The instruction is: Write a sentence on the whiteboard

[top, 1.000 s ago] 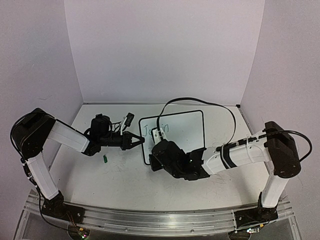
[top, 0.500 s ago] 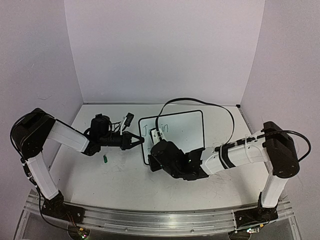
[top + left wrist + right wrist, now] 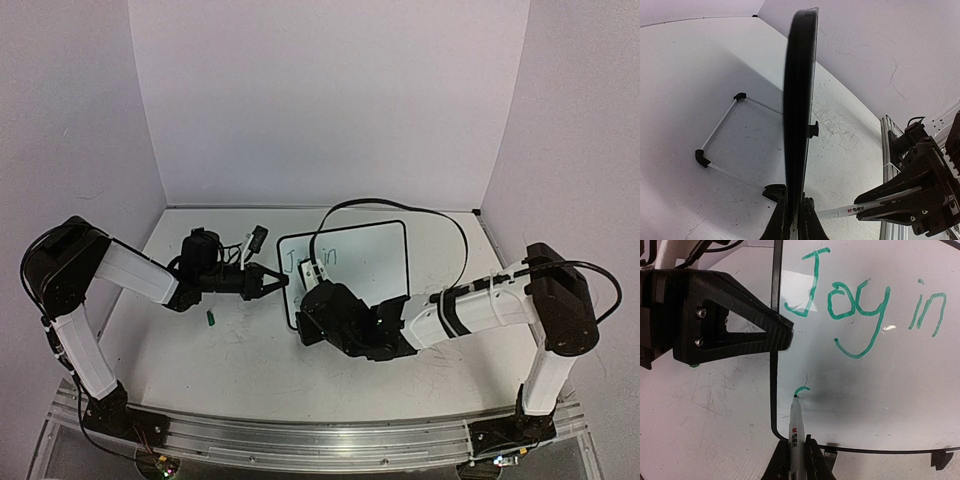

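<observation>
Top: high, looking down. Wrists: close, sharing whiteboard (image 3: 865,405); left perhaps edge-on.

Legible on whiteboard (image 3: 900,405): green sentence (image 3: 860,310), reading only "Joy in". Printed on marker (image 3: 795,422) barrel: "M&G".

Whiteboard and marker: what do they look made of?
The whiteboard: glossy white coated panel, maybe melamine or painted sheet, since it mirrors light glare. Its thin black rim is likely plastic. The marker: smooth white barrel with a printed logo, likely plastic.
</observation>
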Motion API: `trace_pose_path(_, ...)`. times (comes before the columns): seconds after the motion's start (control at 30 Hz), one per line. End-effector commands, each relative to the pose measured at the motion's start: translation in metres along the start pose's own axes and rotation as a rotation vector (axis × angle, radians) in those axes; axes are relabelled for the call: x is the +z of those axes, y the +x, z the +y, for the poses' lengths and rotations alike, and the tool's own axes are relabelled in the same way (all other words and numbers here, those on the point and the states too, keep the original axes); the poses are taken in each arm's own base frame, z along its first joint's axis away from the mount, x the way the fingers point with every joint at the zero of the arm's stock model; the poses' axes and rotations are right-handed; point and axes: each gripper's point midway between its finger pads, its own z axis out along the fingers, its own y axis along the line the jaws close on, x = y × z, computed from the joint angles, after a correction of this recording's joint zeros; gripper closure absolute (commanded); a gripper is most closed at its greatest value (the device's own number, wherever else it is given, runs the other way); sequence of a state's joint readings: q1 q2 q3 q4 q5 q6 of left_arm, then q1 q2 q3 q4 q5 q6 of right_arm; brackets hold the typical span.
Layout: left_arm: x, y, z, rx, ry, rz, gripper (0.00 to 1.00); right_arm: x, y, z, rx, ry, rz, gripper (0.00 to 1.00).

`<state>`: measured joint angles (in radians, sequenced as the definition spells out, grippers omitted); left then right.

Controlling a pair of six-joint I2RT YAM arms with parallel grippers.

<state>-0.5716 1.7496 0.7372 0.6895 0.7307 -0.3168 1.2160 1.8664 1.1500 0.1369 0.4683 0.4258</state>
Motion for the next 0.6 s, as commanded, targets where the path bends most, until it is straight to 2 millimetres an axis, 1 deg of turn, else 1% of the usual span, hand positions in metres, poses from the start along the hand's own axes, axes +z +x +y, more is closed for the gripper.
trace_pose_path(0.0,-0.003,-0.016,-0.012,0.058,0.022,-0.04,1.0,0.005,0.006,-0.003,0.008,0.013,0.02,1.0)
trace_pose_path(0.47,-0.002,-0.016,-0.012,0.059,0.023,-0.039,1.0,0.008,0.02,-0.005,-0.004,0.015,0.055,1.0)
trace_pose_path(0.57,-0.002,-0.016,-0.012,0.06,0.023,-0.039,1.0,0.008,0.02,-0.007,-0.005,0.022,0.056,1.0)
